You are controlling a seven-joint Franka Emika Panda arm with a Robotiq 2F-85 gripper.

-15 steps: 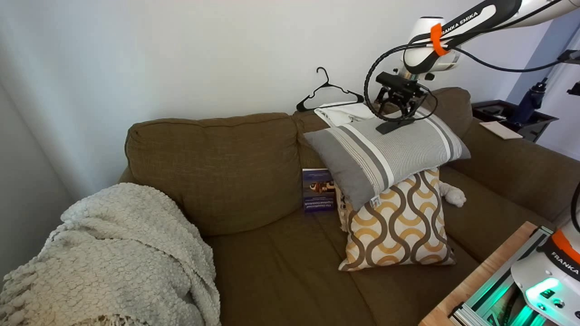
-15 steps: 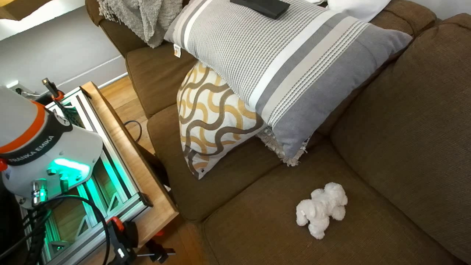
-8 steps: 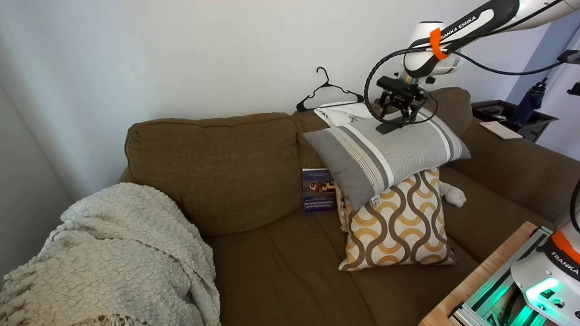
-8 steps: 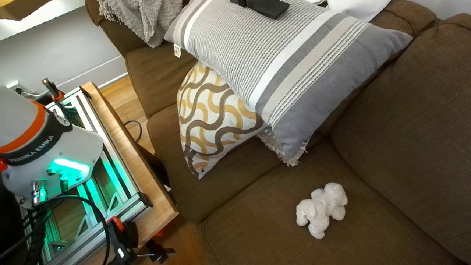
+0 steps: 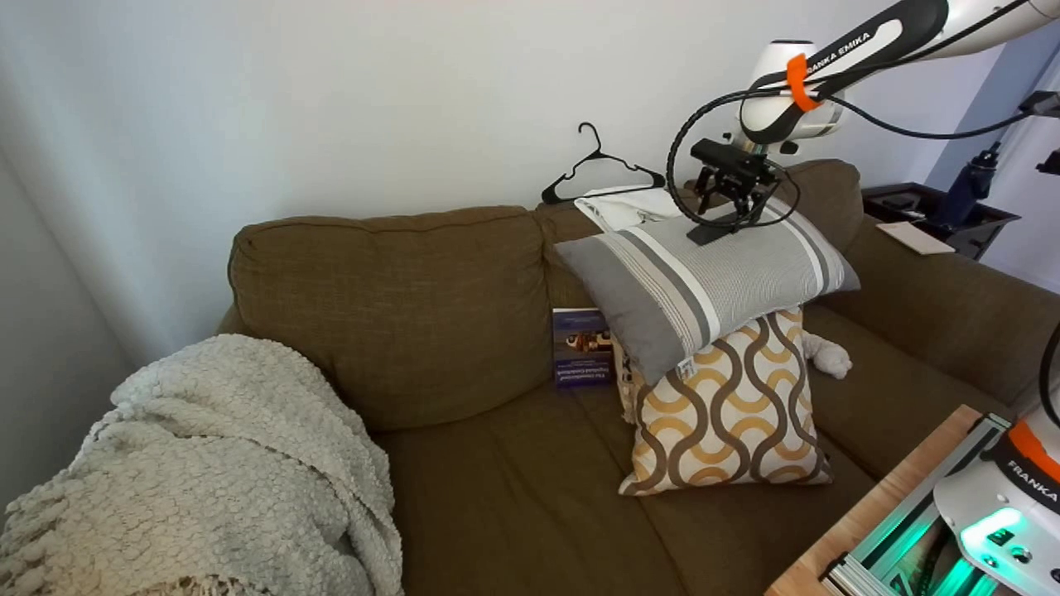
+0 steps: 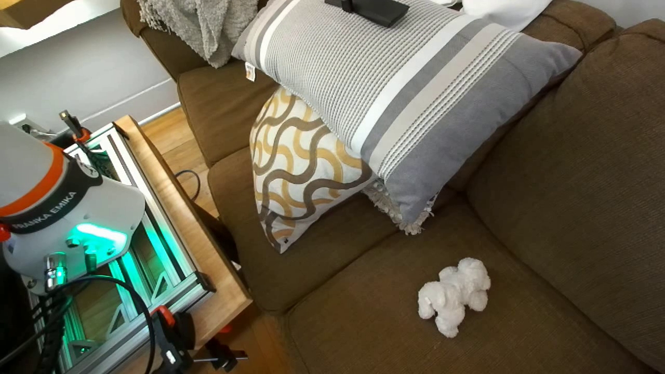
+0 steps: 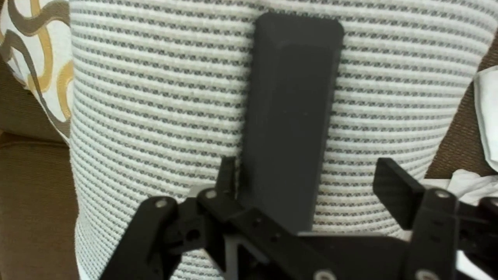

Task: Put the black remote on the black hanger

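The black remote (image 7: pixel 290 116) lies flat on the grey striped cushion (image 7: pixel 155 97). It also shows in both exterior views (image 5: pixel 706 234) (image 6: pixel 382 12). My gripper (image 7: pixel 307 171) is open over the near end of the remote. One finger (image 7: pixel 225 175) is close along the remote's left edge in the wrist view; the other finger (image 7: pixel 395 190) is well apart from its right edge. Whether the left finger touches the remote I cannot tell. The black hanger (image 5: pixel 598 154) stands upright against the wall on the sofa back, left of my gripper in an exterior view.
A white cloth (image 5: pixel 633 207) lies between hanger and cushion. A patterned cushion (image 5: pixel 729 406) props up the striped one. A purplish printed box (image 5: pixel 581 348) stands beside them. A white plush toy (image 6: pixel 454 296) lies on the sofa seat. A fluffy blanket (image 5: pixel 224 463) covers the sofa's end.
My gripper has come down toward the remote, and a finger now shows in front of the remote in an exterior view. The remote and hanger have not moved.
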